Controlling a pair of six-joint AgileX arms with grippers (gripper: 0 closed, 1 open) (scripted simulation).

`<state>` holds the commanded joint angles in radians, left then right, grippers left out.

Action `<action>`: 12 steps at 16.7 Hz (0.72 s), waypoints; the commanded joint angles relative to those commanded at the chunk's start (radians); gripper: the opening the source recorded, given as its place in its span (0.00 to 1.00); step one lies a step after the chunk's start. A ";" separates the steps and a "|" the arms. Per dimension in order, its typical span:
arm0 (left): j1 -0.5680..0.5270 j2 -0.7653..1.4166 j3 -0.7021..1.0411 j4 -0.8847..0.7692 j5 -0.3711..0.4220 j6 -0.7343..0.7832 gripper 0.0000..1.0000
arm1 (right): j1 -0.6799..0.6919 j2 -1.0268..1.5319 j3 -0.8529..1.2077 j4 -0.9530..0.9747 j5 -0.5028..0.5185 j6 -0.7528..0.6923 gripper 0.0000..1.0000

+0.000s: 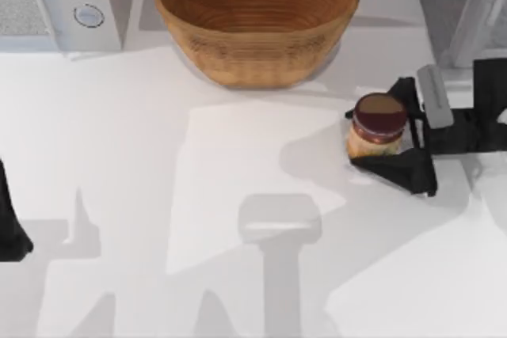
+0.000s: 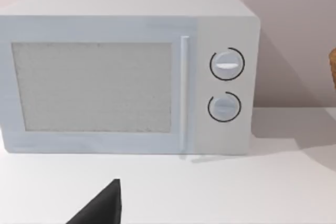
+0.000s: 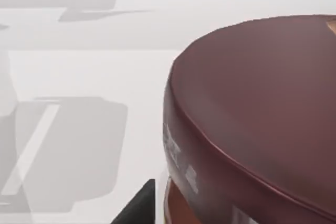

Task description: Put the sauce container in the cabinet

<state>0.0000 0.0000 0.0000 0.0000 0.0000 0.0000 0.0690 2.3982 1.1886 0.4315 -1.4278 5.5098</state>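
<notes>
At the right side of the white table (image 1: 238,195), the right gripper (image 1: 379,134) of the AgileX pair reaches in from the right edge, its 2 black fingers (image 1: 396,168) set on either side of the sauce container (image 1: 375,126) and clenched on the jar. The container, with its dark maroon lid and orange-yellow label, sits between those fingers, just in front of the cabinet (image 1: 455,5), whose dark grey side and pale door frame fill the far right corner. From the right wrist view the maroon lid (image 3: 257,114) looms very close, with a black fingertip (image 3: 137,205) beside it.

A large woven brown basket (image 1: 255,17) stands at the back centre of the table, well apart from the jar. A white microwave (image 1: 55,1) with 2 round knobs occupies the far left corner; the left wrist view faces its door (image 2: 94,87) and knobs (image 2: 227,64) head-on.

The left arm (image 1: 9,223) is parked at the table's left edge; whether its jaws are apart or closed cannot be told.
</notes>
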 joint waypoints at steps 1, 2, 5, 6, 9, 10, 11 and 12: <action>0.000 0.000 0.000 0.000 0.000 0.000 1.00 | 0.000 0.000 0.000 0.000 0.000 0.000 0.55; 0.000 0.000 0.000 0.000 0.000 0.000 1.00 | 0.000 0.000 0.000 0.000 0.000 0.000 0.47; 0.000 0.000 0.000 0.000 0.000 0.000 1.00 | 0.000 0.000 0.000 0.000 0.000 0.000 0.25; 0.000 0.000 0.000 0.000 0.000 0.000 1.00 | 0.000 0.000 0.000 0.000 0.000 0.000 0.17; 0.000 0.000 0.000 0.000 0.000 0.000 1.00 | 0.000 0.000 0.000 0.000 0.000 0.000 0.00; 0.000 0.000 0.000 0.000 0.000 0.000 1.00 | 0.000 0.000 0.000 0.000 0.000 0.000 0.00; 0.000 0.000 0.000 0.000 0.000 0.000 1.00 | 0.000 0.000 0.000 0.000 0.000 0.000 0.00; 0.000 0.000 0.000 0.000 0.000 0.000 1.00 | 0.000 0.000 0.000 0.000 0.000 0.000 0.00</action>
<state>0.0000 0.0000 0.0000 0.0000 0.0000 0.0000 0.0690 2.3982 1.1886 0.4315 -1.4278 5.5098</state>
